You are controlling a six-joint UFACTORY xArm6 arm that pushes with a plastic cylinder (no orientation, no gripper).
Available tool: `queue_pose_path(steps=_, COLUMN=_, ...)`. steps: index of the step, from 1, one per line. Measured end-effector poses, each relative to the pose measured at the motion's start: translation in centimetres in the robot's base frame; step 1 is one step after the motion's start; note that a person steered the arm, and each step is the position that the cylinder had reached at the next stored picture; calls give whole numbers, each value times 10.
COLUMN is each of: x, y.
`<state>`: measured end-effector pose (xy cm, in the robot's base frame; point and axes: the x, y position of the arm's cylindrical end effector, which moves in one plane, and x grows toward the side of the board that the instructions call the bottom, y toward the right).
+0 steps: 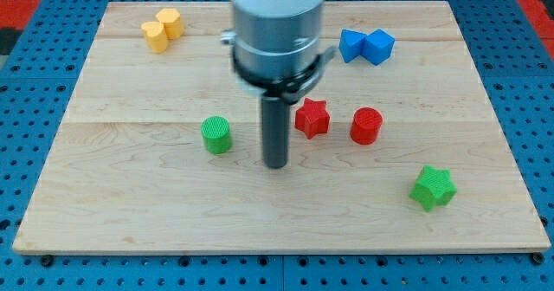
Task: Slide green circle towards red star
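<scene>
1. Nearest the view's bottom, a green star (433, 188) lies on the wooden desk (130, 222), toward the view's right.
2. My tip (276, 164) rests on the desk between the green circle (216, 135) and the red star (312, 118).
3. Green circle sits to the view's left of my tip, near it but apart.
4. Red star sits just to the view's upper right of my tip, a red cylinder (366, 126) beside it.
5. No hand is fitted, only the rod, so nothing is gripped.
6. Yellow blocks (162, 29) and blue blocks (366, 46) lie near the view's top.
</scene>
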<state>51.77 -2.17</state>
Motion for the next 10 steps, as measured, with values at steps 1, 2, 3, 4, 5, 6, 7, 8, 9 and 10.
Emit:
queue_pose_path(steps=1, x=17, y=-32)
queue_pose_path(steps=2, x=14, y=-56)
queue_pose_path(steps=3, x=-1, y=-47)
queue_pose_path(steps=4, x=-16, y=-46)
queue_pose_path(steps=5, x=-23, y=-45)
queue_pose_path(steps=6, x=-23, y=-44)
queue_pose_path(steps=7, x=-23, y=-44)
queue_pose_path(steps=8, x=-33, y=-49)
queue_pose_path(steps=9, x=-43, y=-56)
queue_pose_path(steps=10, x=-40, y=-125)
